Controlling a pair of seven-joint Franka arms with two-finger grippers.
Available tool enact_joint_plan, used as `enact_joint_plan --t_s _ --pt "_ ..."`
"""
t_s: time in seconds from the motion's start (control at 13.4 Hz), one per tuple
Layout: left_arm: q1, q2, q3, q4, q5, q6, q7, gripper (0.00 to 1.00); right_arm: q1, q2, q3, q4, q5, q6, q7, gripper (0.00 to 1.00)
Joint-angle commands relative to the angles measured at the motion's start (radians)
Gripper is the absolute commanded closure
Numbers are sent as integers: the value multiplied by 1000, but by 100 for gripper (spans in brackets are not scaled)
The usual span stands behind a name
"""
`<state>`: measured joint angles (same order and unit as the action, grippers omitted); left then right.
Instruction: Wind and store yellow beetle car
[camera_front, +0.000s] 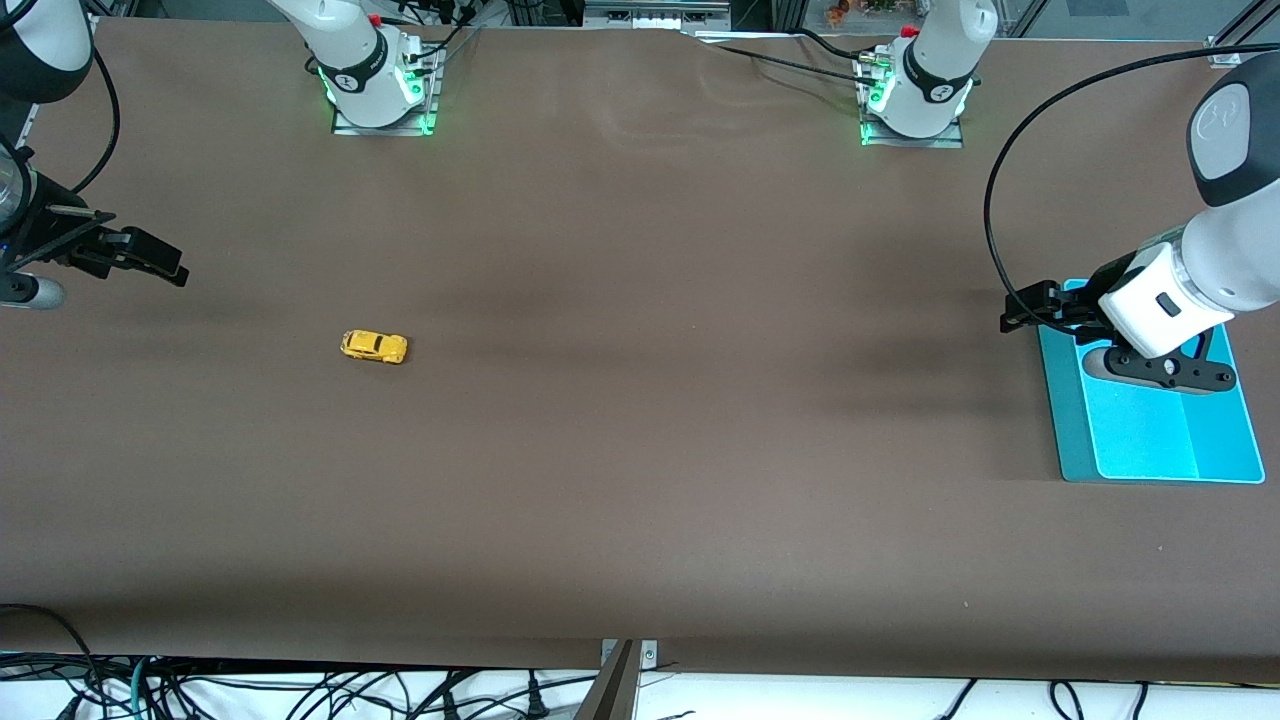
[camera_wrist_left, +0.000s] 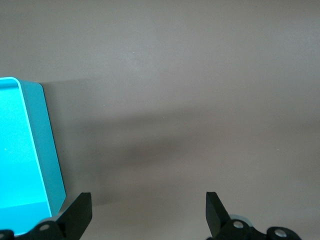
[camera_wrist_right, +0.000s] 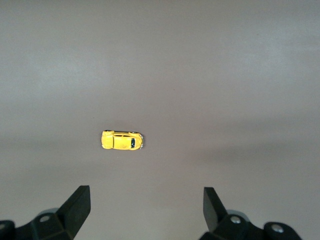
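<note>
Toward my right arm's end of the brown table (camera_front: 640, 500): tiny yellow beetle car (camera_front: 374, 346) on its wheels, untouched | my right gripper (camera_wrist_right: 145, 212) over bare table near it, wide open, empty, to straddle it | left gripper (camera_wrist_left: 147, 215) agape, empty, waiting at the shallow turquoise plastic tray's (camera_front: 1160, 440) edge, for storing.

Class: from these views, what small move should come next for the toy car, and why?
Probably the right gripper, open and empty, should move over the yellow beetle car and descend. The car sits untouched toward its end of the table, while the left gripper waits open above the turquoise tray.
</note>
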<state>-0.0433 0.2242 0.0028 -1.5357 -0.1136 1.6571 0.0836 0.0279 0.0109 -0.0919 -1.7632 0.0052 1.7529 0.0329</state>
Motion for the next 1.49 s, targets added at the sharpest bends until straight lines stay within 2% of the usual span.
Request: enact_joint_plan --t_s 0.0,0.67,1.04,1.26,1.41 --pt "5 4 -3 17 17 -10 15 0 -5 7 8 13 -5 -9 -10 0" --pt "-3 4 -1 20 14 -10 10 0 12 15 9 13 -7 -61 -10 0" --pt "3 4 -3 19 17 -10 13 0 33 8 24 -50 -13 -61 -14 0" --pt "3 4 -3 19 17 -10 13 0 33 4 55 -71 -13 -49 -115 0" --pt "2 4 -3 19 17 -10 13 0 33 11 84 -99 -13 -30 -250 0"
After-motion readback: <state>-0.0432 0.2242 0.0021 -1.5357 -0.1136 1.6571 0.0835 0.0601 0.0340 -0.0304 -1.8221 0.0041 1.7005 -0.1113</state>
